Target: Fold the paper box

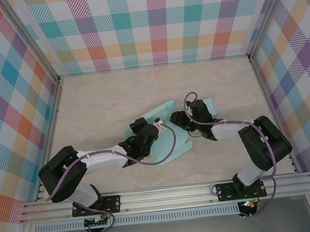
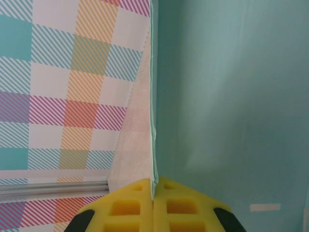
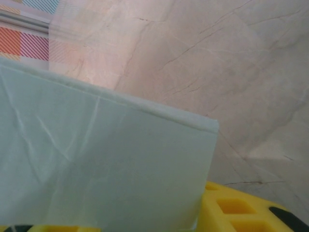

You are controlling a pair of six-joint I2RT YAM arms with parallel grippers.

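1. Left hand [image 2: 153, 192]: clenched. Its two yellow fingers [image 2: 126, 209] meet with no gap and pinch the thin edge of an upright teal panel of the paper box [image 2: 231, 96].
2. In the left wrist view, the pinched edge runs straight up from the fingertips. The teal panel lies to its right. The pale surface [image 2: 135, 145] and a plaid wall [image 2: 63, 87] lie to its left. A metal rail [image 2: 48, 188] runs along the foot of that wall.
3. Right hand [image 1: 177, 119]: I cannot tell whether it is grasping or released. In the right wrist view, one yellow finger shows at the lower right and a sliver of another at the bottom left, set apart. A creased teal panel lies across the space between them. Whether either finger presses on it is not visible.
4. That panel's top edge slopes down to a corner just above the lower-right finger. The marbled surface lies beyond it.
5. In the top view, the paper box lies near the middle of the surface, a little toward the arms, with flaps spread out. The left hand is at its left side and the right hand at its upper right. The two hands are near each other.
6. A purple cable [image 1: 171, 144] loops from the left arm over the box. Plaid walls enclose the surface on three sides.
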